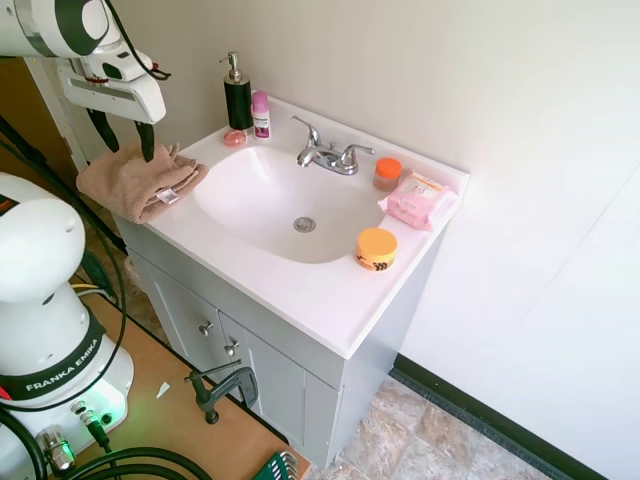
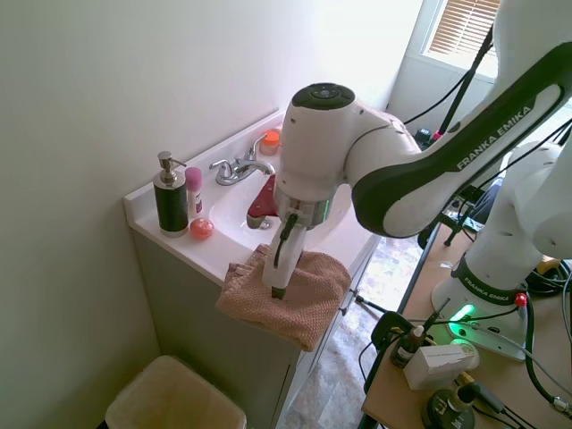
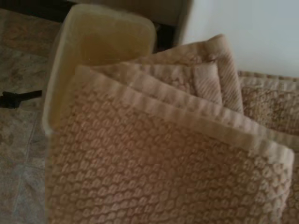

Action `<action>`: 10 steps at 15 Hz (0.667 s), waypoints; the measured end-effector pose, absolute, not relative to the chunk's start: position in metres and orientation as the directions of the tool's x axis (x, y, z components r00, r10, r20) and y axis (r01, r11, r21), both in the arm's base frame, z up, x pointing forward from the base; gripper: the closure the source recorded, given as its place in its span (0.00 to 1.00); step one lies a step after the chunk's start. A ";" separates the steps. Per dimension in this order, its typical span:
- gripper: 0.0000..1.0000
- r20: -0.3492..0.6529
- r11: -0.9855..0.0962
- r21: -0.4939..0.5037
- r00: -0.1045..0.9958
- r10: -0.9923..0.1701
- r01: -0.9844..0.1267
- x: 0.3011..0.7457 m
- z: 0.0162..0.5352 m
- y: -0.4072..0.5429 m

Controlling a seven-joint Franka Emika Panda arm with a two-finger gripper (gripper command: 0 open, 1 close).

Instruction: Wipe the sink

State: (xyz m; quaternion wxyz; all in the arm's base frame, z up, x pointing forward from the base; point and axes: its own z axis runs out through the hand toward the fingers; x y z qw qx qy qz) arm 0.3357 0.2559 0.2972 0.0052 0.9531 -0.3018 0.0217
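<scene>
A: Sink occupies the vanity top's centre, its basin bare; a folded towel overhangs the counter corner beside it.

B: Gripper hovers just over the towel, fingers spread, holding nothing. It should close on the thick fold, not the loose edge.
</scene>
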 end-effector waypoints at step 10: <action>0.00 0.018 -0.793 0.058 0.795 -0.607 -0.607 0.339 0.256 0.244</action>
